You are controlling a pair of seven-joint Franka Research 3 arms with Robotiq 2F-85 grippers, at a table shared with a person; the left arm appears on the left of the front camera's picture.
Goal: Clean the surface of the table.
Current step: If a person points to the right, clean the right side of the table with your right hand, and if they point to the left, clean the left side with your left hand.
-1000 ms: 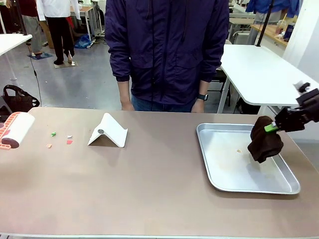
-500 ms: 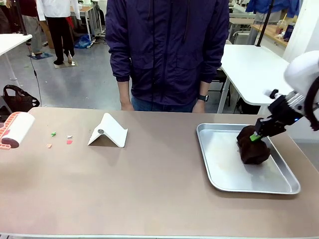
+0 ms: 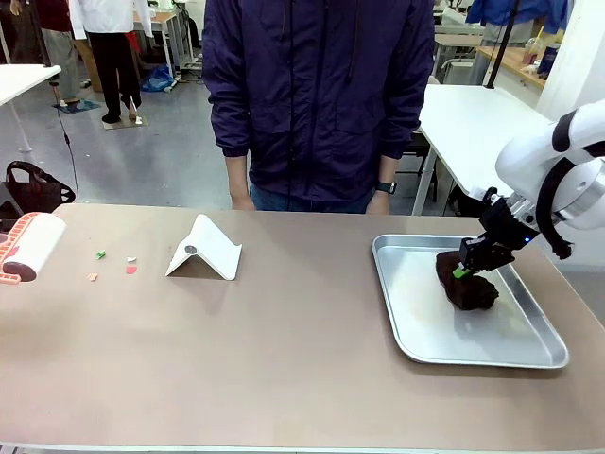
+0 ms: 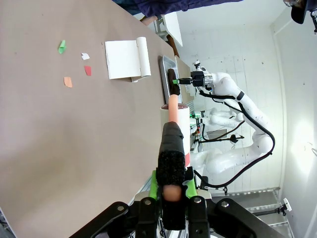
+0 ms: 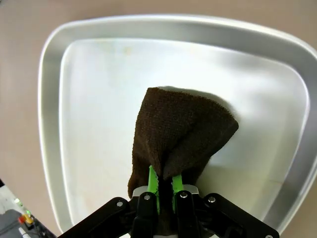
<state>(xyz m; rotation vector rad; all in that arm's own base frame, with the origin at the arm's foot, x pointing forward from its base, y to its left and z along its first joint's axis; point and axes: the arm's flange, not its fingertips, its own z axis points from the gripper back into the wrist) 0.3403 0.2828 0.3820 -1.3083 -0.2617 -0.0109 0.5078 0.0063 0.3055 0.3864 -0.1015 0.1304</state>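
The worktop is spread across the whole front view, between the robot's side and the person at its far edge. Its long axis is laid left to right, and its flat top is turned upward. It is judged heavy, stiff and fixed in place, so it is not to be lifted or gripped but rubbed over. Its matte brown top looks smooth, so light scraps should be swept or picked off easily, and a soft cloth should slide over it with little drag.

A silver tray is set on the right part of the worktop. Inside the tray, toward its far right side, a dark brown cloth is bunched. The right jaws are seen clenched on its top fold, and its lower part appears to rest on the tray floor. To the left of the tray a white folded stand is placed, and farther left of the tray a few small coloured scraps are scattered. Farthest left from the tray, a lint roller is held at the worktop's edge, with the left jaws closed tight on its dark handle.
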